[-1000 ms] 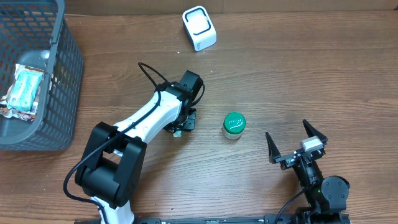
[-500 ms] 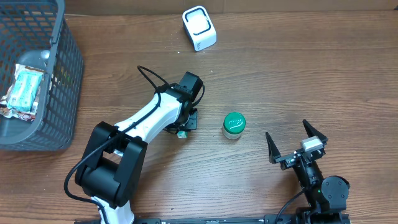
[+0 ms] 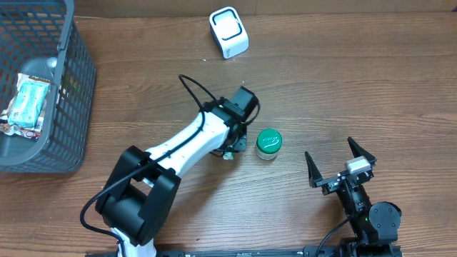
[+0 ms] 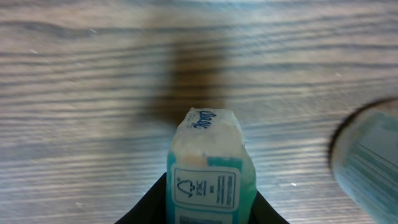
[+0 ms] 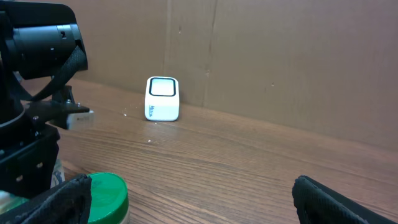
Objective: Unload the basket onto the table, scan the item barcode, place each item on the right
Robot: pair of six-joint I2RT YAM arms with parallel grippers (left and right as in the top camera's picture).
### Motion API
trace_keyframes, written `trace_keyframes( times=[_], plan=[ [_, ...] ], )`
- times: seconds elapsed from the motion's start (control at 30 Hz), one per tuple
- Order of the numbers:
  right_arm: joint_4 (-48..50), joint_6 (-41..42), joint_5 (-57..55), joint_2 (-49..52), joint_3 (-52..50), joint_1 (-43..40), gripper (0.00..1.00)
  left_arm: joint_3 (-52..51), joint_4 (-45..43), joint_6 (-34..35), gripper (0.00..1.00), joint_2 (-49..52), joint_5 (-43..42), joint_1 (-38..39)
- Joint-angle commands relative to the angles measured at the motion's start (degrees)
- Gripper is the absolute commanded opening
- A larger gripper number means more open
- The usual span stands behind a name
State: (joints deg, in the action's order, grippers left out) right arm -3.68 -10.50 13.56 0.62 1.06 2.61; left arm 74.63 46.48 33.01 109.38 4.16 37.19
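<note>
The wire basket (image 3: 78, 93) with another wrapped pack (image 3: 27, 103) in it lies well to the left of the left jaws and has not changed. The change is in the left arm. A second ago its jaws sat well left of the green-lidded jar (image 3: 268, 143); now they have swung across, and the jar stands just to their right, close but apart. They are pinched in on a small teal-and-white packet (image 4: 210, 168), gripping its lower end so that the top pokes out ahead of them. It seems to be clear of the counter (image 3: 357, 86).

So I judge the item picked and travelling, not yet scanned. The white scanner (image 3: 228, 32) is well beyond the left jaws, and the packet face seen from the wrist shows only a printed symbol panel, no barcode I can make out.

The right jaws stand wide apart and empty, with the jar ahead and to their left.
</note>
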Motion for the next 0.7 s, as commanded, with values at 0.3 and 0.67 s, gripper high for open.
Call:
trace_keyframes(
  times=[0.3, 0.67],
  plan=[
    [0.2, 0.3, 0.2, -0.5, -0.6, -0.2, 1.0, 0.9, 0.6, 4.8, 0.29, -1.3, 2.9, 1.6],
    [0.2, 0.3, 0.2, -0.5, -0.6, -0.2, 1.0, 1.4, 0.6, 4.1, 0.57, -1.3, 2.8, 1.4]
  ],
)
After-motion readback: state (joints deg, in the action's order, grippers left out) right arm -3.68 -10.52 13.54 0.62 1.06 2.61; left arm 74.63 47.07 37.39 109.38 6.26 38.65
